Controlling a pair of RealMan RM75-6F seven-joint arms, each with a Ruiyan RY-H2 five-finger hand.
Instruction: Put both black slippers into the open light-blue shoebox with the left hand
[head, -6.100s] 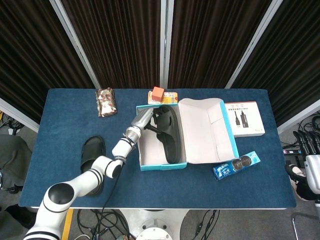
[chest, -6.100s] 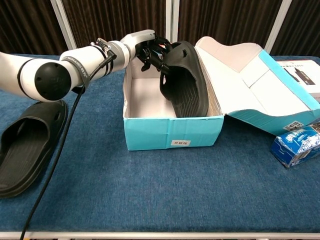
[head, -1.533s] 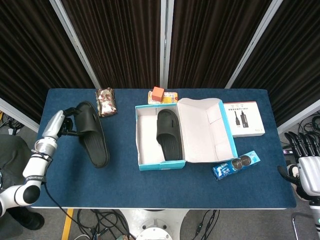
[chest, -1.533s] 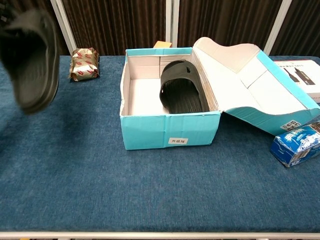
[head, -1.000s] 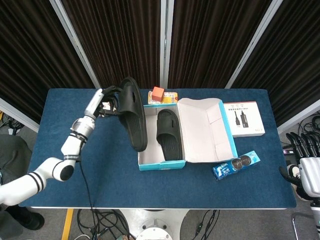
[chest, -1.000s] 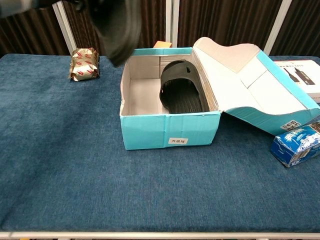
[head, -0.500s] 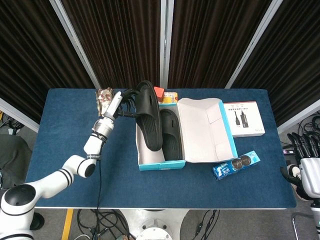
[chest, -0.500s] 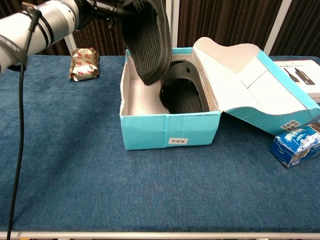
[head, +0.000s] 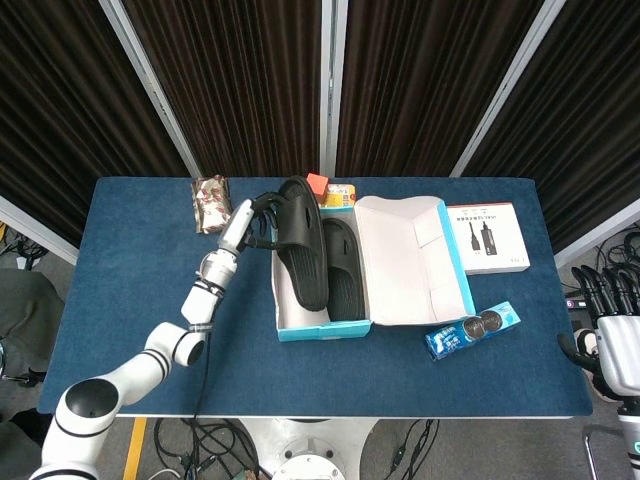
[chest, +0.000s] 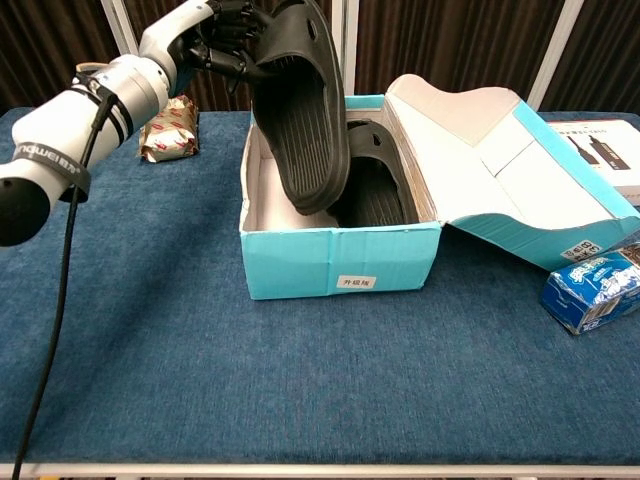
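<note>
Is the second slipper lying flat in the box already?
No. The left hand holds the second slipper tilted steeply above the shoebox.

Blue table (head: 140, 260), light-blue shoebox (head: 330, 330), foil packet (head: 210, 203), white box (head: 487, 238), cookie pack (head: 472, 331)

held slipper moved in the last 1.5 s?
Yes. The held slipper went rightward from over the table's left side to over the shoebox, gripped by the left hand.

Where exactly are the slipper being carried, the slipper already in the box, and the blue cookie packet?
carried slipper (chest: 312, 140), chest view, ribbed sole
slipper in the box (chest: 378, 196), chest view, footbed
blue cookie packet (head: 470, 331), head view, middle of wrapper
</note>
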